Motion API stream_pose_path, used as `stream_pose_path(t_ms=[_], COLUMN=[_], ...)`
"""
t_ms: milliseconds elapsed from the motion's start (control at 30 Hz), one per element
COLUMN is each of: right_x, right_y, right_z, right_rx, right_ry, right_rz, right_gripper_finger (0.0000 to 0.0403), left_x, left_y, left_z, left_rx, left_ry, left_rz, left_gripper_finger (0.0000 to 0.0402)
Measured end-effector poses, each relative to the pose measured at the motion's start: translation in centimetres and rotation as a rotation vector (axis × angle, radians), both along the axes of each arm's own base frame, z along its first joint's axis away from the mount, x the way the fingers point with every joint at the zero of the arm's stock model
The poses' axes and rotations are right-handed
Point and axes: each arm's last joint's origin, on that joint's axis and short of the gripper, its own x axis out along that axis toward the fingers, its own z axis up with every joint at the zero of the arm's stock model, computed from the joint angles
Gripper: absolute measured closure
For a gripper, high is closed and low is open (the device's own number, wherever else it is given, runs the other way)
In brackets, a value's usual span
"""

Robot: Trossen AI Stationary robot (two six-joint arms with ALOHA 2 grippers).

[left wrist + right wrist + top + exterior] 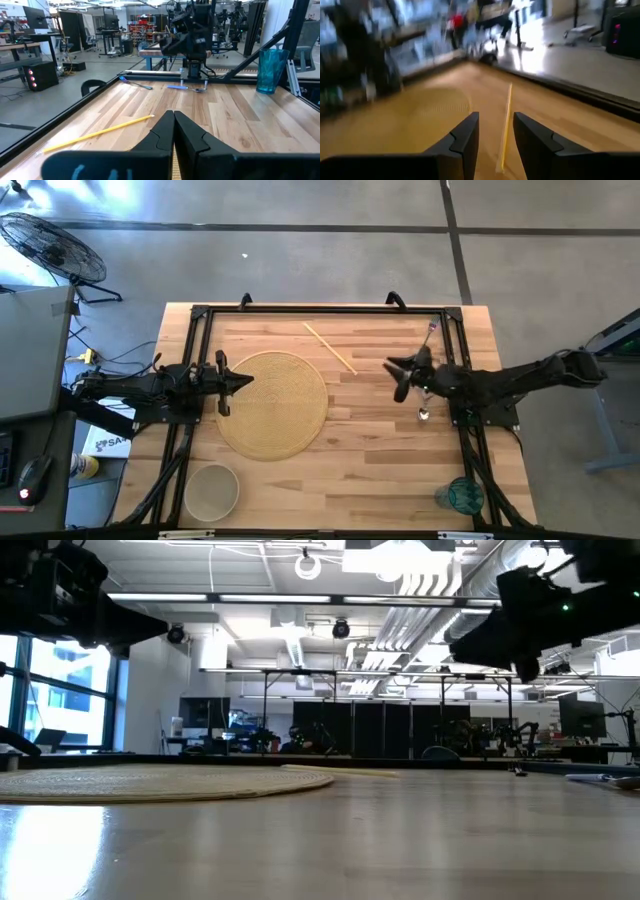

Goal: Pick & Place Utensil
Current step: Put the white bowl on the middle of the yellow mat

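Our right gripper [397, 377] hangs above the table's right half, jaws partly apart with nothing between them; the right wrist view looks straight down the gap at a yellow chopstick [505, 125] lying ahead on the wood. From above, the same chopstick [330, 346] lies slantwise on the far middle of the table, just beyond the round woven placemat [272, 404] and apart from its edge.

We judge it light, stiff and thin, probably smooth, so it may roll or pivot if pinched off-centre. Best hold: near its middle, fingers closing across the shaft, low to the boards, since it lies flat with little to get under.

Two other utensils lie on the right side: a spoon [424, 414] by the right arm and a second one [433, 327] at the far right corner; which one the task means we cannot tell.

Our left gripper [233, 381] waits at the placemat's left edge, fingers pressed together, empty.
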Motion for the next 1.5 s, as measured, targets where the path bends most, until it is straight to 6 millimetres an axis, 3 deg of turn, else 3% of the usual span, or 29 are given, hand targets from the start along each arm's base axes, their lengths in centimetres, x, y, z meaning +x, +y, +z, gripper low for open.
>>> stream_pose_path(t_ms=[167,300,600,800,900,1167,1367,1500], right_x=[2.8,3.9,5.6,5.8,5.9,5.6,5.4,5.3], right_y=[0.4,0.5,1.1,1.2,1.4,3.8,5.3,5.6], right_z=[0.9,-0.1,-1.4,-1.8,-1.9,-1.8,-1.7,-1.7], right_rx=[-0.056,-0.101,-0.104,-0.122,-0.107,-0.213,-0.247,-0.254], right_ry=[0.172,0.276,0.273,0.291,0.287,0.306,0.305,0.305], right_rz=[0.112,0.177,0.348,0.405,0.466,0.491,0.518,0.512], right_gripper_finger=[0.0288,0.0288,0.0288,0.0288,0.0279,0.0216,0.0210,0.0210], left_x=[0.0,0.0,0.0,0.0,0.0,-0.1,0.1,0.8], left_y=[0.0,0.0,0.0,0.0,-0.1,-0.5,-1.2,-1.6], left_z=[0.0,0.0,0.0,0.3,0.8,1.7,3.0,3.6], left_rx=[0.000,0.000,0.000,-0.010,-0.096,-0.208,-0.209,-0.210], left_ry=[0.000,0.000,0.000,-0.031,-0.101,-0.190,-0.295,-0.341], left_rz=[0.000,0.000,0.000,-0.003,-0.038,-0.212,-0.461,-0.489], left_gripper_finger=[0.0401,0.0401,0.0401,0.0401,0.0401,0.0401,0.0401,0.0401])
